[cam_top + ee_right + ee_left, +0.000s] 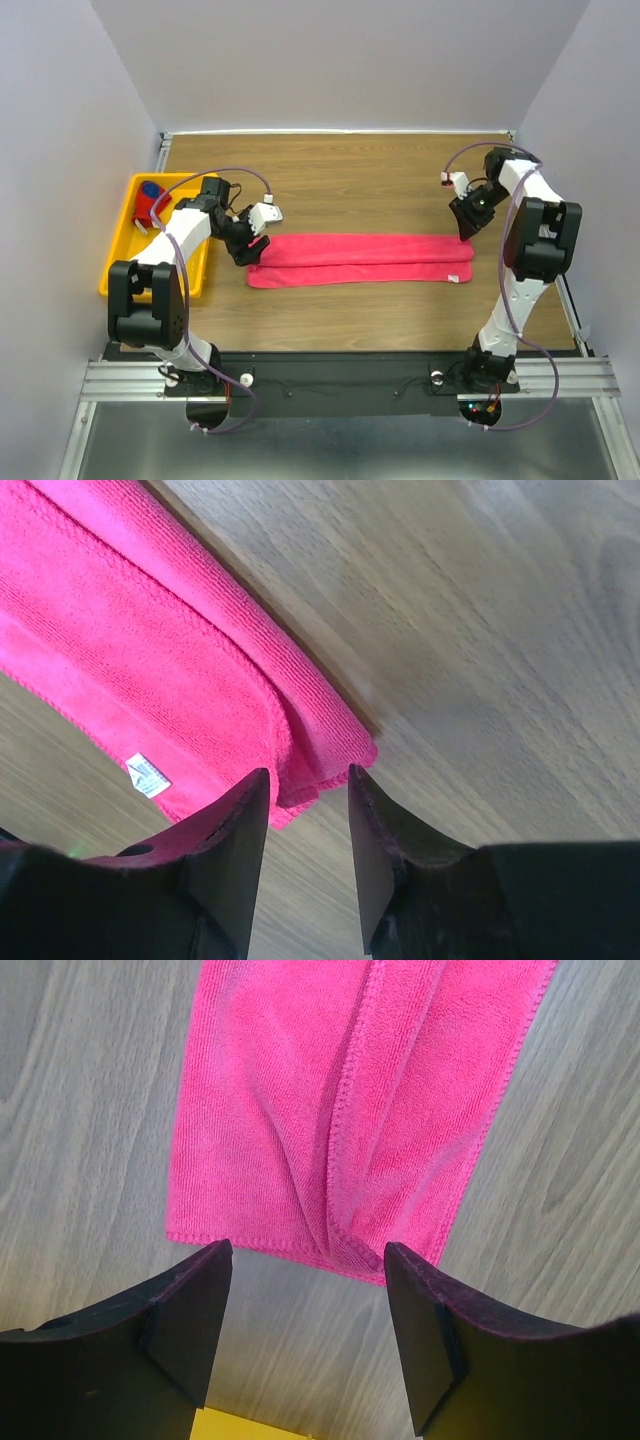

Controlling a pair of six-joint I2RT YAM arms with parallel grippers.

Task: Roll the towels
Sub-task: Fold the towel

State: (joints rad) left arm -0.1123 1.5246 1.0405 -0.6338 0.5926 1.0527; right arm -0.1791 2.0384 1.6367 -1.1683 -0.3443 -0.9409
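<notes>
Jaws apart at both ends of pink towel (360, 260); white label (148, 776) unreadable.

Bright, even light with soft shadows.
The table (360, 170) was evenly lit from above in the top view. In the right wrist view the pink towel (360, 262) threw a thin dark shadow along one edge, and the wood beside it looked smeared. The fingers (190, 1310) close to the left wrist camera were slightly soft.
</notes>
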